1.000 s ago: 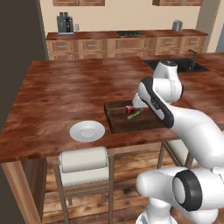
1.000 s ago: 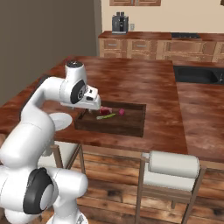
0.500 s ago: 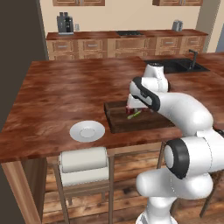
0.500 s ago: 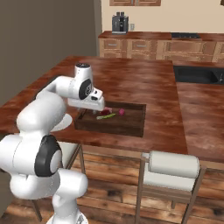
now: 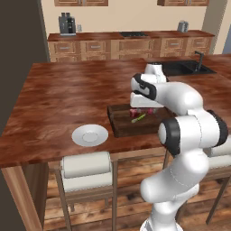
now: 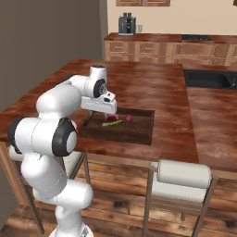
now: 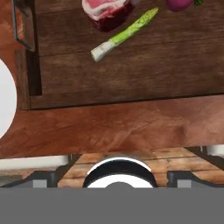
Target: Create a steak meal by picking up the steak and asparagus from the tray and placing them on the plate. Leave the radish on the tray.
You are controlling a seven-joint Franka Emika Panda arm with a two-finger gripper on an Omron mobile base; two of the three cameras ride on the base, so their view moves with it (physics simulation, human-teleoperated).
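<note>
red steak point(image 7: 107, 12) pink-white marbled; asparagus point(image 7: 124, 35) green, pale base; magenta radish point(image 7: 178, 4); dark brown tray point(image 7: 131, 65); white plate point(image 5: 90, 135).

Matt dark wooden tray point(image 7: 131, 74) lies on glossy reddish wood countertop point(image 7: 131, 127); plate point(image 5: 90, 135) smooth white.

Below the gripper point(image 6: 107, 109), the tray point(image 7: 131, 74) floor lies bare on its near half. Steak point(image 7: 107, 13), asparagus point(image 7: 124, 34) and radish point(image 7: 178, 4) crowd the far part, steak and asparagus nearly touching. The raised rim point(image 7: 26, 65) bars low sideways passage toward the plate point(image 5: 90, 135). Countertop point(image 5: 67, 94) around the plate is open.
</note>
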